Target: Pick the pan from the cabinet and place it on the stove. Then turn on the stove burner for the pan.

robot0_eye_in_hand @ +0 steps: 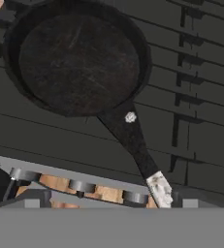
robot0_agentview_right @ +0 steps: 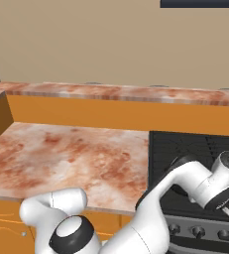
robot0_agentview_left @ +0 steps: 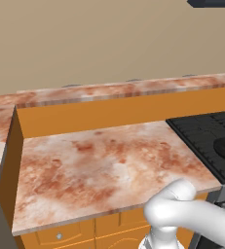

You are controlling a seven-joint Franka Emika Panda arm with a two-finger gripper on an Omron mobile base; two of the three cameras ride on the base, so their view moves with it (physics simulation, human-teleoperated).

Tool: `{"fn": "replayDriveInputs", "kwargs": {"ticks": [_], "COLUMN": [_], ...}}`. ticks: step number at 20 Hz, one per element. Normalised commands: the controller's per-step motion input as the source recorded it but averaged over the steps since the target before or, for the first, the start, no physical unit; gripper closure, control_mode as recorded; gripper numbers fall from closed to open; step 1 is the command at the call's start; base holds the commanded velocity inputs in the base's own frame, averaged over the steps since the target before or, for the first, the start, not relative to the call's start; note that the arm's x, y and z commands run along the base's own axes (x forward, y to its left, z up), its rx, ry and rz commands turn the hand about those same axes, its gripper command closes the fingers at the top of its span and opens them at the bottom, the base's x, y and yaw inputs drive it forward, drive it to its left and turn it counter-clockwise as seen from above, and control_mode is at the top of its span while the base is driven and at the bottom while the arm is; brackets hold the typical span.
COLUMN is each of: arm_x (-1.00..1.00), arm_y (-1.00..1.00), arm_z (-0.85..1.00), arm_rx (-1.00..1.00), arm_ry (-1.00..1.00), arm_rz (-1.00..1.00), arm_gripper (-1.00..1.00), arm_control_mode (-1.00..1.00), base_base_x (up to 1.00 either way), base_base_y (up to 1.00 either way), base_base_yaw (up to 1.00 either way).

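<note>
In our hand view the pan [robot0_eye_in_hand: 77, 58] sits flat on the stove [robot0_eye_in_hand: 191, 87], just ahead of our gripper [robot0_eye_in_hand: 108, 202], its long handle [robot0_eye_in_hand: 133, 140] running back toward us over the grey front edge with 3 knobs [robot0_eye_in_hand: 82, 185]. Our 2 fingers [robot0_eye_in_hand: 32, 202] stand spread apart, gripping nothing and clear of the handle. The marbled countertop [robot0_agentview_left: 104, 165] lies off to our left.
</note>
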Motion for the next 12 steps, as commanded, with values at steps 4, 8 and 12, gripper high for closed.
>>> {"fn": "replayDriveInputs", "kwargs": {"ticks": [4, 8, 12], "arm_x": [-0.44, -0.50, -0.67], "arm_y": [0.43, 0.46, 0.56], "arm_z": [0.41, 0.44, 0.16], "arm_rx": [-0.10, -0.11, -0.02], "arm_ry": [-0.10, -0.11, -0.11], "arm_rz": [0.00, 0.00, 0.00], "arm_gripper": [-1.00, -1.00, -1.00], "arm_control_mode": [-1.00, -1.00, -1.00], "base_base_x": [0.00, 0.00, 0.00], "base_base_y": [0.00, 0.00, 0.00], "base_base_yaw": [0.00, 0.00, 0.00]}}
